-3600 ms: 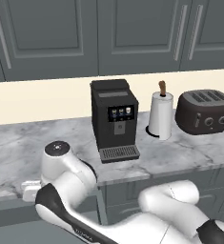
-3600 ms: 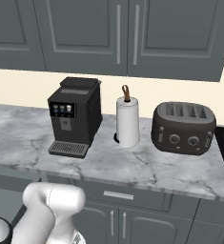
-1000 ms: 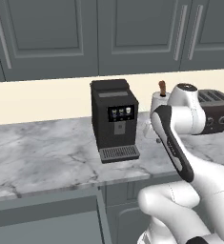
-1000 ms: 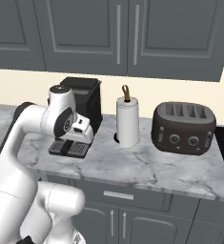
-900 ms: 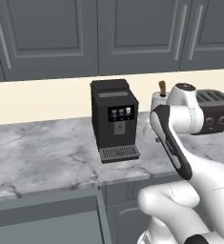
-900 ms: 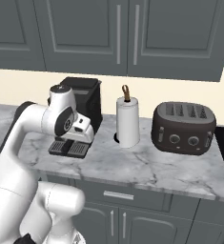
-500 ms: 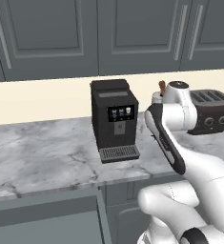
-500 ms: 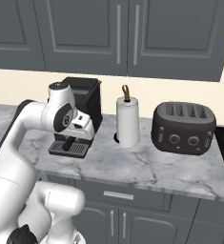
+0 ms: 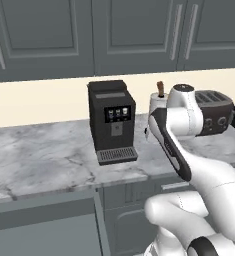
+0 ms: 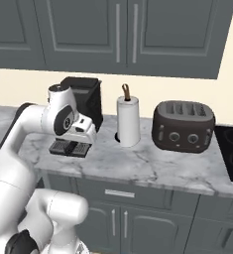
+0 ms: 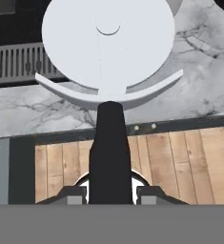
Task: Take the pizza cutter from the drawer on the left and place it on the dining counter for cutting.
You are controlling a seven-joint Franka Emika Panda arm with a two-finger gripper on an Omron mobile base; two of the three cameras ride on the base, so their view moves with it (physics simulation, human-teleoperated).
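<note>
The pizza cutter (image 11: 108, 43) fills the hand view: a big white round wheel blade with a curved guard, on a black handle (image 11: 111, 147). My gripper (image 11: 111, 195) is shut on that handle, one fingertip on each side. In the right base view my hand (image 10: 82, 131) hangs over the marble worktop, in front of the coffee machine (image 10: 86, 99). The drawer (image 9: 44, 225) stands pulled open at the lower left of the left base view. The dining counter is out of view.
A black coffee machine (image 9: 111, 117), a paper towel roll (image 10: 128, 121) and a dark toaster (image 10: 183, 125) stand on the marble worktop (image 10: 138, 163) under grey wall cabinets. A black hob (image 10: 232, 146) lies at the far right. Wooden floor (image 11: 180, 162) shows below the worktop edge.
The arm has come up from the drawer to worktop height with the pizza cutter in its grip. Over the last second the hand has drifted slightly left.
</note>
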